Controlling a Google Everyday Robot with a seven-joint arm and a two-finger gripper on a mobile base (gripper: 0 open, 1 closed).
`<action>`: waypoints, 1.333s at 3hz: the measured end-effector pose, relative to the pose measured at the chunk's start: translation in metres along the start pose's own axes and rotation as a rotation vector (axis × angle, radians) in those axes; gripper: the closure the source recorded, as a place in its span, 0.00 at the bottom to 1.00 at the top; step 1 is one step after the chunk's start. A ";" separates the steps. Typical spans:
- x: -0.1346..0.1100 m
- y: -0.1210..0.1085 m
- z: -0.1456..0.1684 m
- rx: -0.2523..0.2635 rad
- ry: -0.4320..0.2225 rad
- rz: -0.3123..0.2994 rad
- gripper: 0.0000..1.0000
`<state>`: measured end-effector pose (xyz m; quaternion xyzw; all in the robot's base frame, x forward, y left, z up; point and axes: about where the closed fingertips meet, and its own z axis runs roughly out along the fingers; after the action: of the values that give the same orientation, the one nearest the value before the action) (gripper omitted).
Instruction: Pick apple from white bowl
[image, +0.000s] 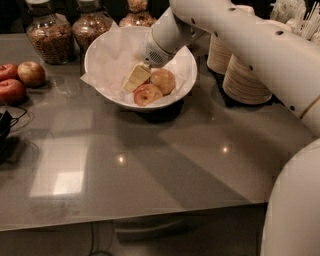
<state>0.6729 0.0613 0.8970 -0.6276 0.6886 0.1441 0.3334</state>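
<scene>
The white bowl (107, 47), lined with crumpled white paper, stands at the back middle of the grey counter. A red-pink apple (146, 94) lies at its front, and a paler golden-tan apple (164, 80) touches it on the right. My gripper (136, 78) reaches down into the bowl from the upper right. Its cream tip sits just left of the golden-tan apple and just above the red-pink one. It holds nothing that I can see. The arm hides the back right part of the bowl.
Three glass jars (49, 35) of grains stand behind the bowl. Three loose apples (31, 73) lie at the left edge, above a black cable (7, 131). Stacks of cream disposable bowls (247, 77) stand at the right. My arm spans the upper right.
</scene>
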 end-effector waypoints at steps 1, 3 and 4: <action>0.007 -0.010 -0.001 0.027 0.010 0.015 0.25; 0.020 -0.025 -0.003 0.058 0.024 0.046 0.23; 0.021 -0.022 0.004 0.044 0.023 0.056 0.24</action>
<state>0.6957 0.0433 0.8855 -0.6023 0.7126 0.1308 0.3353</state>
